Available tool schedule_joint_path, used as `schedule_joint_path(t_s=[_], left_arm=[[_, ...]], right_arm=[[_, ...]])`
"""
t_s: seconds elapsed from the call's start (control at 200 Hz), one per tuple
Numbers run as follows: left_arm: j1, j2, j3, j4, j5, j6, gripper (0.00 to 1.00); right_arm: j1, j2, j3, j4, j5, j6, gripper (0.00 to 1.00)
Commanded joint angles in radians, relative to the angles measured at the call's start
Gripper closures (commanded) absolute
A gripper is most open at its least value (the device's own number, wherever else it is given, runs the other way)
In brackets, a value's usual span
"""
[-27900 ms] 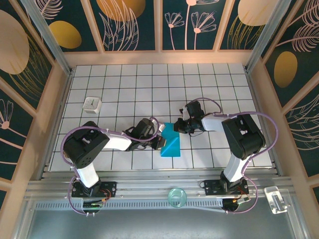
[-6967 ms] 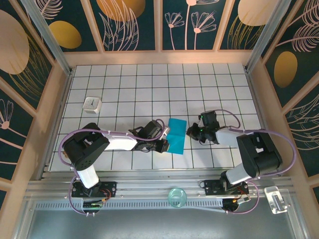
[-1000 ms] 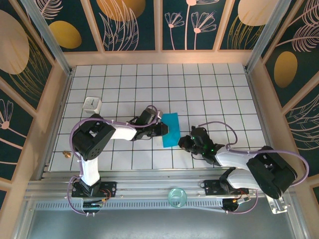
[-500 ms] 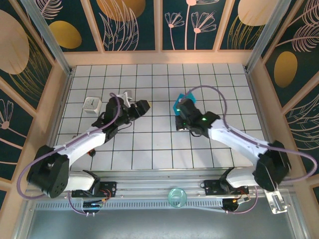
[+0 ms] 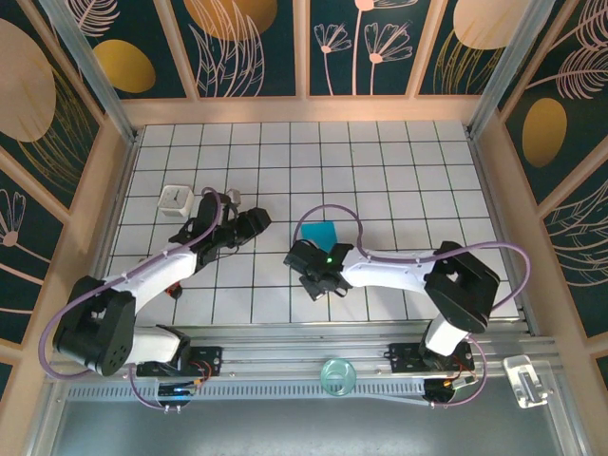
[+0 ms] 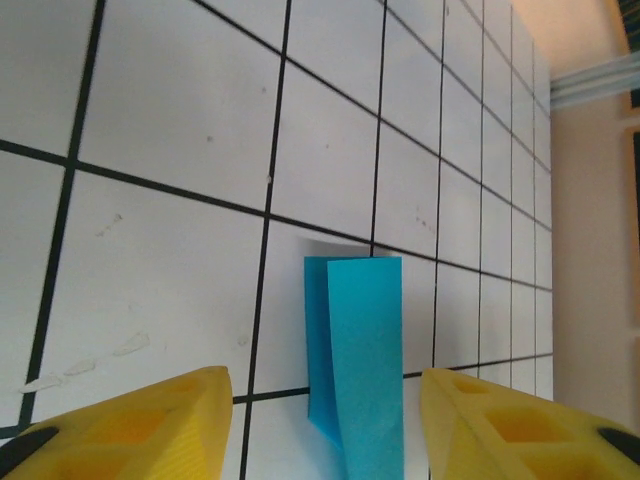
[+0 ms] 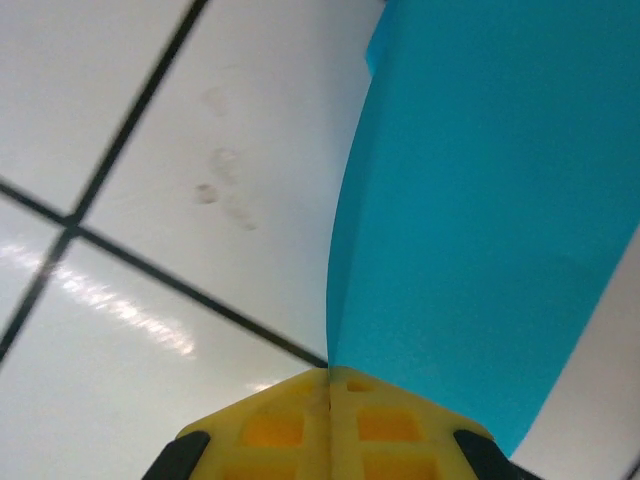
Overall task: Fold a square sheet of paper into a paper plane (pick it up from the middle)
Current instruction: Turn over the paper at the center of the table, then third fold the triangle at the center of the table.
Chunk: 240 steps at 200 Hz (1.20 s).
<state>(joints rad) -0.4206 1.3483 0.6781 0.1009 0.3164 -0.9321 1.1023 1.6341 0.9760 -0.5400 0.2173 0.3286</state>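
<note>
The square sheet of paper (image 5: pixel 321 232), teal-blue and folded into a narrow oblong, sits near the table's middle. My right gripper (image 5: pixel 319 249) is shut on its near edge. In the right wrist view the sheet (image 7: pixel 480 200) rises from between the closed yellow fingers (image 7: pixel 270 425). My left gripper (image 5: pixel 258 221) is to the left of the paper, apart from it and pointing at it. Seen from the left wrist, the folded sheet (image 6: pixel 357 330) lies ahead with one flap lifted. The left gripper (image 6: pixel 325 400) is open there, with nothing between its yellow fingertips (image 6: pixel 200 395).
A small white cube (image 5: pixel 176 199) stands at the left, just behind the left forearm. Below the table's front rail are a clear round cup (image 5: pixel 334 375) and a white fixture (image 5: pixel 527 380). Wooden walls (image 5: pixel 114 180) border the white grid table (image 5: pixel 399 171).
My right gripper has carried the paper nearer and to the left, low over the table. The left gripper has drifted farther away and to the left, and its jaws have opened.
</note>
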Motion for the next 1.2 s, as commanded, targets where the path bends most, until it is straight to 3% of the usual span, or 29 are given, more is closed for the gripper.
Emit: schedule_joint_path(t_s=[0.0, 0.155, 0.43, 0.701, 0.936, 1.196], left_arm=[[-0.011, 0.041, 0.041, 0.019, 0.112, 0.005, 0.5], [-0.036, 0.152, 0.062, 0.162, 0.235, -0.069, 0.58], [-0.113, 0.403, 0.242, 0.163, 0.31, -0.038, 0.71], [-0.128, 0.557, 0.344, -0.018, 0.28, 0.109, 0.79], [-0.128, 0.63, 0.405, -0.122, 0.25, 0.227, 0.8], [-0.128, 0.68, 0.436, -0.189, 0.243, 0.301, 0.82]], right_arm=[[-0.002, -0.052, -0.044, 0.123, -0.117, -0.025, 1.0], [-0.01, -0.056, -0.072, 0.174, -0.151, -0.022, 1.0], [-0.017, -0.063, -0.109, 0.214, -0.159, 0.002, 1.0], [-0.027, -0.069, -0.114, 0.235, -0.169, -0.002, 0.97], [-0.067, -0.086, -0.125, 0.267, -0.196, -0.027, 0.95], [-0.136, -0.096, -0.146, 0.333, -0.314, -0.069, 0.91]])
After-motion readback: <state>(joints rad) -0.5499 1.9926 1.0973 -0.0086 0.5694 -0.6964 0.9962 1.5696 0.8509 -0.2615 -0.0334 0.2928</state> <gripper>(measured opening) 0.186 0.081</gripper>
